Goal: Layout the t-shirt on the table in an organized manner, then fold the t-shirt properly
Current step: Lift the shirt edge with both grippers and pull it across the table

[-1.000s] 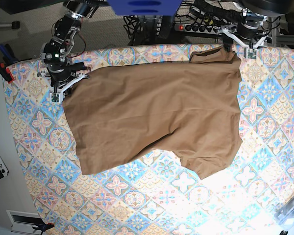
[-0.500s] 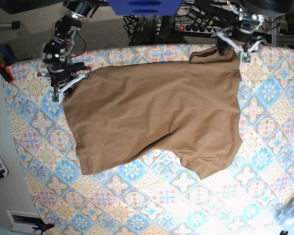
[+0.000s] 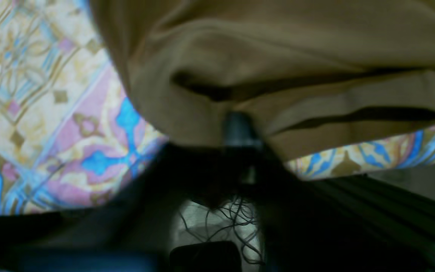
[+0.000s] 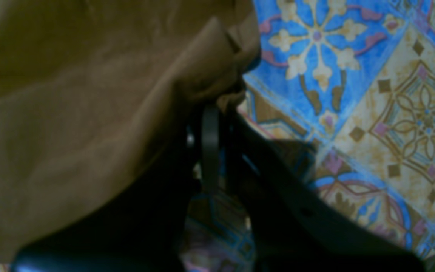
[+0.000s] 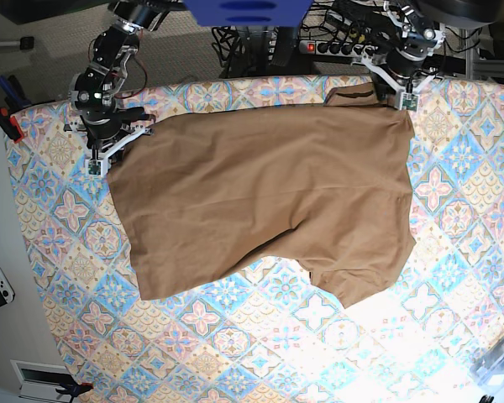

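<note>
Both our grippers, left [image 5: 392, 91] and right [image 5: 109, 151], pinch far corners of the shirt [image 5: 269, 201], which stretches between them across the counter [image 5: 454, 218].

So the only real change is up at the far right: the left gripper [image 5: 396, 84] has slid left along the far table [image 5: 59, 252] edge and twisted round a bit, now sitting over the t-shirt [image 5: 269, 201] corner, which looks a touch more bunched under it than a second ago
</note>
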{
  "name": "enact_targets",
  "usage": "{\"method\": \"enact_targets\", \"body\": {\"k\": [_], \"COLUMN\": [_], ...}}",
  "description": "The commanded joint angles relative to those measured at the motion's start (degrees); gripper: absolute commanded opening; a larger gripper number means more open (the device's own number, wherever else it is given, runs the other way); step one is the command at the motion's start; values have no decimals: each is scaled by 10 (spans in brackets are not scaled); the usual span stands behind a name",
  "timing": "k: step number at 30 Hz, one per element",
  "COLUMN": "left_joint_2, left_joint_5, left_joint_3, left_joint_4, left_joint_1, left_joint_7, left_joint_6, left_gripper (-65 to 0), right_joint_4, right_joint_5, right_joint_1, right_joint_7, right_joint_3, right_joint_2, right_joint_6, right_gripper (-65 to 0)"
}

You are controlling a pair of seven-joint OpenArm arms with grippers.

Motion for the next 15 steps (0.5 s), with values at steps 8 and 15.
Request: {"method": "enact_targets", "body": {"k": [8, 15], "left_joint_2": [2, 2], "left_joint_5": [22, 20], "left_joint_3": [-2, -2], "left_joint_4": [32, 85], "left_joint_1": [60, 66], "left_joint_7": [31, 50], "left_joint_6": [1, 1], "left_gripper": [-650, -650], "right_joint_4": [9, 9], "right_joint_5": [5, 5], "right_joint_1": [5, 5], "right_joint_7": [9, 9], "right_joint_3": [0, 0], "right_joint_2": [3, 3], "right_joint_6": [-1, -1], "right_gripper": [-650, -650]}}
